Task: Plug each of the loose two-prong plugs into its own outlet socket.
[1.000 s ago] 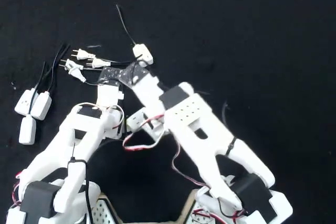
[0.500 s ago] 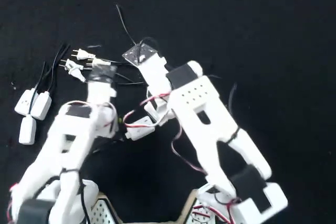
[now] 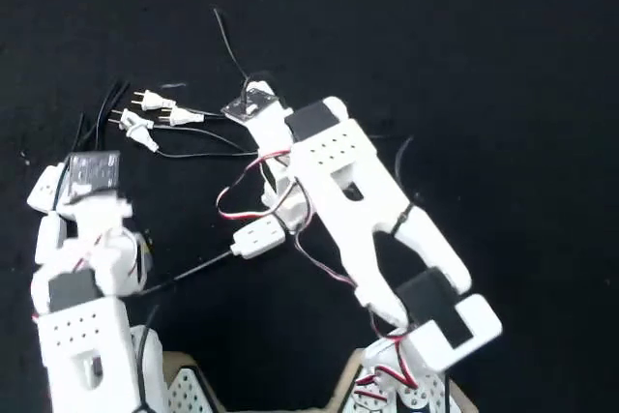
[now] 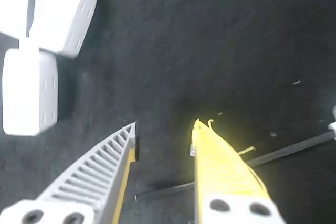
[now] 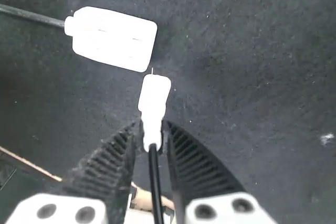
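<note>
The white two-prong plug [image 5: 154, 100] is pinched by its rear end between the jaws of the right gripper [image 5: 151, 126], its black cord [image 5: 154, 182] running back between them. Its nose sits just beside a white rectangular outlet socket [image 5: 113, 38], pointing at the socket's long side, not yet inserted. This is left of the middle of the black cloth tabletop [image 3: 484, 94], about midway between the near and far edges.

Three loose white plugs [image 3: 181, 116] lie nearer the far-left corner. A second white socket [image 3: 258, 235] lies toward the far edge, under the right arm.

At the left edge, the left gripper [image 4: 165, 126] hangs with its jaws spread (nothing between them) near a cluster of white sockets [image 4: 63, 9].
</note>
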{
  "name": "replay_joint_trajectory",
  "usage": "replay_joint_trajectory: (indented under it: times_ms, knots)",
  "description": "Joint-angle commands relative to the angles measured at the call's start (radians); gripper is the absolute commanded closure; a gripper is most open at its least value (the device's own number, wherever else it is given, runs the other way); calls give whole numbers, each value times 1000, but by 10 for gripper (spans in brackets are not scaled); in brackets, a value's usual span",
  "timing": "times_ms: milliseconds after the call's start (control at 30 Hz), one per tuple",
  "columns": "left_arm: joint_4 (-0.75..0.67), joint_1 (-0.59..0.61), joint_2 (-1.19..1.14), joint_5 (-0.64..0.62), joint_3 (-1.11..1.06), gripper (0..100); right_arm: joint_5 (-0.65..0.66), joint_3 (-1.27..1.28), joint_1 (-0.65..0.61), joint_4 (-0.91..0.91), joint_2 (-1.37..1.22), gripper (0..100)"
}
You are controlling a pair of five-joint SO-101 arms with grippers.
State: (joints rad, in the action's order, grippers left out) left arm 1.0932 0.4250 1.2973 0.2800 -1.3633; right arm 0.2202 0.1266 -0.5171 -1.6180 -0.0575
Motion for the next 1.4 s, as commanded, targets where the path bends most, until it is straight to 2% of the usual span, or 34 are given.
replay_joint_trajectory:
  times_ms: [0, 133, 467, 667, 833, 1367]
  knots:
    - [-5, 12, 126, -2, -73, 819, -21, -130, 11, -57, -25, 988]
    - [-21, 12, 244, -49, -154, 819, -92, -193, -9, -61, -94, 988]
    - [18, 10, 370, -66, -203, 818, -129, -209, -120, -55, -136, 988]
    - [18, 8, 370, -66, -203, 817, -123, -202, -101, -9, -139, 988]
    - [26, -45, 370, -63, -205, 817, -87, -202, -98, -6, -139, 988]
    - [28, -47, 368, -63, -205, 816, -87, -168, -97, -6, -140, 988]
